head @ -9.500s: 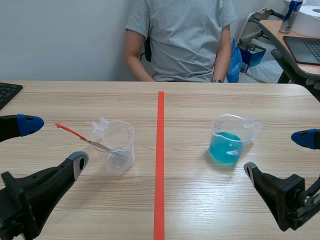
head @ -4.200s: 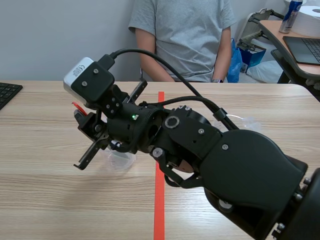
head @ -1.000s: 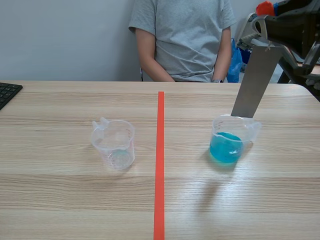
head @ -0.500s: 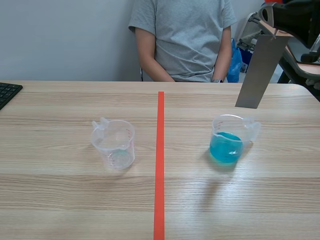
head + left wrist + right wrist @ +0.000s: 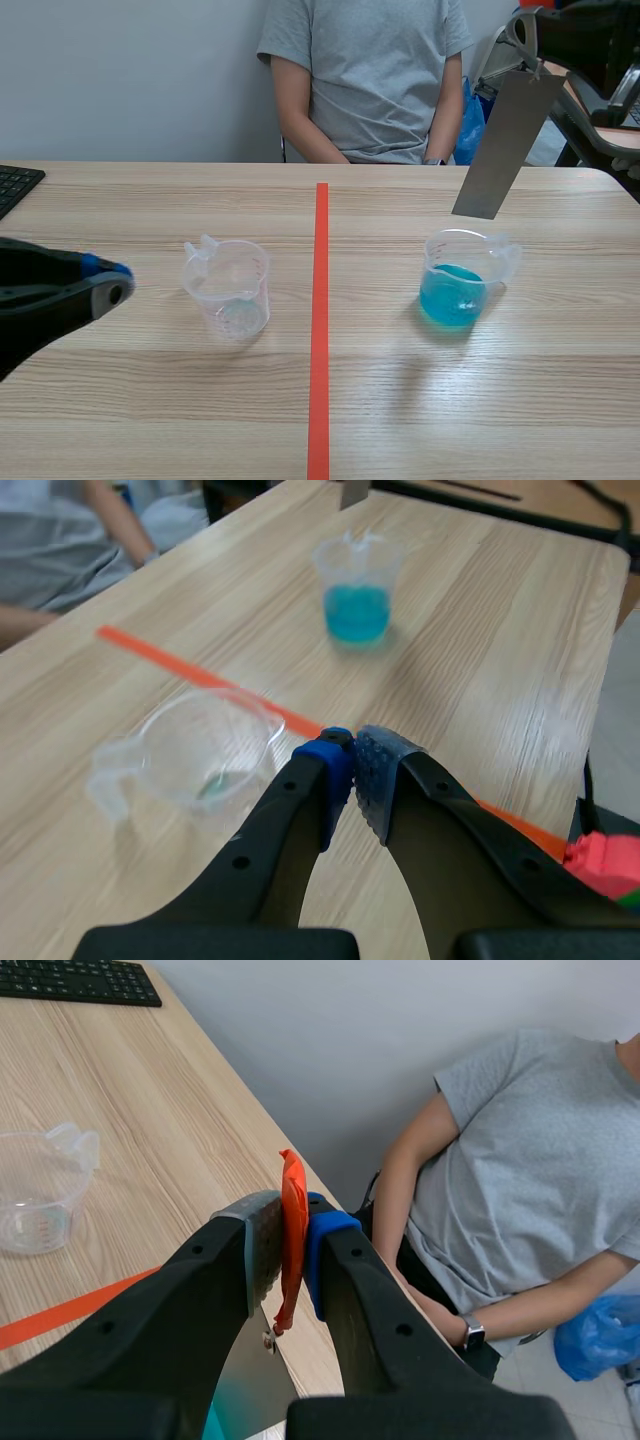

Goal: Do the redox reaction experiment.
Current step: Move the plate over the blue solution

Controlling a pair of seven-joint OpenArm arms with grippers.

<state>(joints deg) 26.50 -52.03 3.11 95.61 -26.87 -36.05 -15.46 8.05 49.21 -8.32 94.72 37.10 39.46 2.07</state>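
Dipping step: right hand (image 5: 293, 1222) grips metal strip (image 5: 497, 145) high by blue cup (image 5: 455, 285). Left hand (image 5: 352, 765) closed, empty. Next: line up, lower strip in.

metal strip (image 5: 505, 140): on my right wrist camera, mostly hidden behind the right gripper (image 5: 290, 1222).
keyboard (image 5: 15, 185): cut by the edge.
empty beaker (image 5: 230, 288) markings: too small for me to read.

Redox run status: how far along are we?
Done: the metal strip is off the table, and the empty measuring cup holds nothing. In hand: the right gripper is shut on the strip's orange-red handle, with the strip hanging above the cup of blue liquid. Left: dipping it, as its lower end is not yet in the liquid. The left gripper is shut on nothing.
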